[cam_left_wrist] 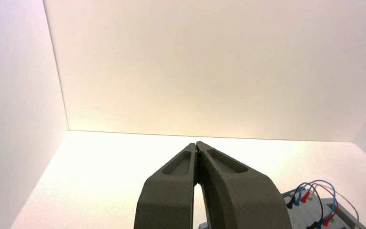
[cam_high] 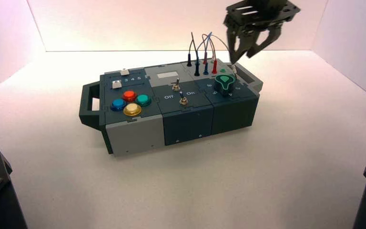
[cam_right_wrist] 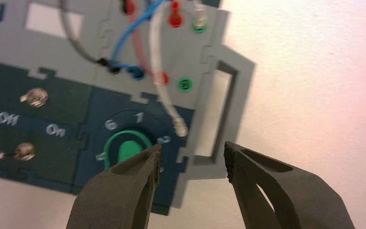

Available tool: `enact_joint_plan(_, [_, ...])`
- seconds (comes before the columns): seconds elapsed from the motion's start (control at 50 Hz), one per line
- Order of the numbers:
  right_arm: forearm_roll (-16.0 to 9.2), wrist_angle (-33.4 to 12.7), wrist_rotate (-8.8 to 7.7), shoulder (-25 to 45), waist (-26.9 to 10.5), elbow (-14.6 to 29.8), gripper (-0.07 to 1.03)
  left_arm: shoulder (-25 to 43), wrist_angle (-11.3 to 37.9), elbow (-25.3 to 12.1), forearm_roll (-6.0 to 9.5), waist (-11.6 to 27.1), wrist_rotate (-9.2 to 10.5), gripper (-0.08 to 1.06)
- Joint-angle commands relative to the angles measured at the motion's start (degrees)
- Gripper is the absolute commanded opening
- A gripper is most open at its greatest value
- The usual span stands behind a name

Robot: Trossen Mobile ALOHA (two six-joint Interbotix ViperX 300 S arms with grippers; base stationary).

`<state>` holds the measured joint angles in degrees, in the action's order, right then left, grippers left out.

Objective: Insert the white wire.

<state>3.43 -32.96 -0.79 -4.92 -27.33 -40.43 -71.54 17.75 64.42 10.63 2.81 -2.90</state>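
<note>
On the box (cam_high: 183, 114), switches (cam_high: 179, 92) sit between buttons (cam_high: 130, 102) (left) and knob (cam_high: 224, 84).

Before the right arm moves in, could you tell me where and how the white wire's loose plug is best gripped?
I'd take the slim white plug by its body, behind the metal tip, from above, with the right gripper's fingers on its two long sides: it hangs free beside the green knob, its wire running back toward the sockets.
</note>
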Motion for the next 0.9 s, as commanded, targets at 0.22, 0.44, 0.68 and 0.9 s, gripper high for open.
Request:
enact_joint_plan(0.22, [-0.18, 0.44, 0.09, 1.85, 0.00, 3.08, 0.68, 0.79, -0.53, -1.49, 0.00, -0.18, 0.09, -0.03])
enact_joint_plan(0.44, [-0.35, 0.35, 0.09, 3.69, -0.18, 3.78, 0.68, 0.79, -0.62, -1.58, 0.00, -0.18, 0.09, -0.03])
enact_joint_plan(0.68, [-0.97, 0.18, 0.09, 6.15, -0.26, 5.19, 0.62, 0.79, -0.70, -1.58, 0.00, -0.18, 0.09, -0.03])
enact_joint_plan(0.9, [-1.23, 0.09, 0.09, 6.68, -0.26, 5.27, 0.56, 0.79, -0.70, -1.58, 0.00, -0.18, 0.09, -0.03])
